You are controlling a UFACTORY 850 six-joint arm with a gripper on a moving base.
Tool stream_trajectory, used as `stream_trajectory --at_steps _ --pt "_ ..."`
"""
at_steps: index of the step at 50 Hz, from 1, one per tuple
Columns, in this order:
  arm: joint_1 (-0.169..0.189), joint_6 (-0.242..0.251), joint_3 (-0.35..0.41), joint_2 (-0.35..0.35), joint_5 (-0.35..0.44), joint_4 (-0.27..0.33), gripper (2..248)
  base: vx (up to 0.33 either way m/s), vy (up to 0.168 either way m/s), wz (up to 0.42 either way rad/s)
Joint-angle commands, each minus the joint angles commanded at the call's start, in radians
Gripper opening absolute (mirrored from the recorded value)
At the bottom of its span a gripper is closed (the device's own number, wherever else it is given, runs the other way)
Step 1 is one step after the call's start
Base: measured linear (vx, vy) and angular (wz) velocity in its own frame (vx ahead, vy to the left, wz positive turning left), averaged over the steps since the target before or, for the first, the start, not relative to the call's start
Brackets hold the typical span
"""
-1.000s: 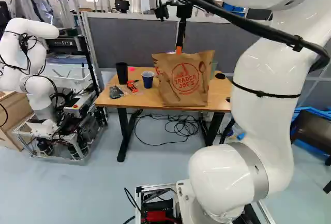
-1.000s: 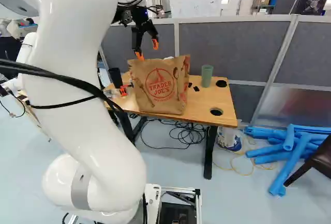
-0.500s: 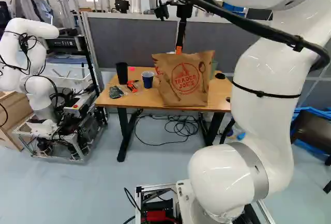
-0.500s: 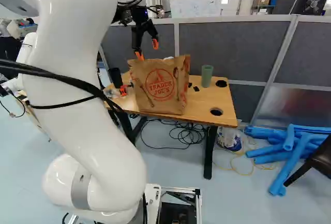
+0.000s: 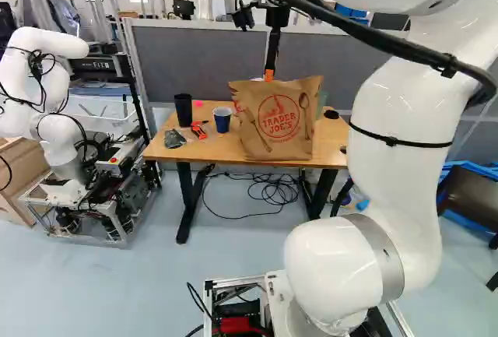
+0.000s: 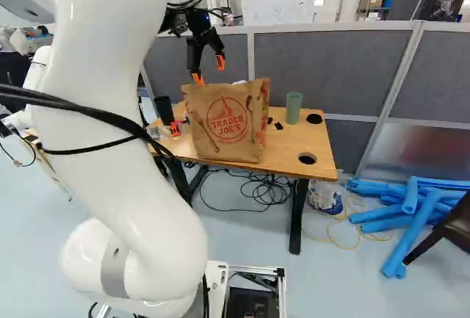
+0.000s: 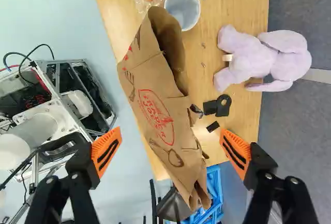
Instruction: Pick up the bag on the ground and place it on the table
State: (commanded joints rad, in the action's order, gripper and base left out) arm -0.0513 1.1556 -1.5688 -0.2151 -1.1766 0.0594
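The gripper (image 6: 209, 68) hangs above the back of the brown paper bag, its two orange-tipped fingers spread. The bag (image 6: 226, 121) stands upright on the wooden table (image 6: 316, 138), near its front edge. From the wrist, the gripper (image 7: 170, 149) is wide open; the bag (image 7: 158, 107) lies below, its far end ahead of the fingers and its near end between them in view, with neither finger gripping it. The bag's top is partly folded open.
A black cup (image 5: 183, 110), a blue cup (image 5: 222, 119) and a red-black tool (image 5: 199, 130) stand or lie beside the bag. A green cup (image 6: 294, 107) and a purple plush toy (image 7: 264, 58) are behind it. Another robot (image 5: 58, 111) stands left. Blue tubes (image 6: 411, 215) lie on the floor.
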Motion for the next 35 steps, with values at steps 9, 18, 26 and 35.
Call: stream_trajectory --at_steps 9,18,26,35 --pt "0.0 0.0 0.0 0.0 0.0 0.0 247 -0.008 0.0 0.0" --pt "0.0 0.0 0.0 0.0 0.0 0.0 247 -0.069 0.002 0.008" --pt "0.0 0.0 0.0 0.0 0.0 0.0 247 -0.089 0.0 0.006" --pt "0.0 0.0 0.0 0.0 0.0 0.0 247 -0.099 0.004 0.012"
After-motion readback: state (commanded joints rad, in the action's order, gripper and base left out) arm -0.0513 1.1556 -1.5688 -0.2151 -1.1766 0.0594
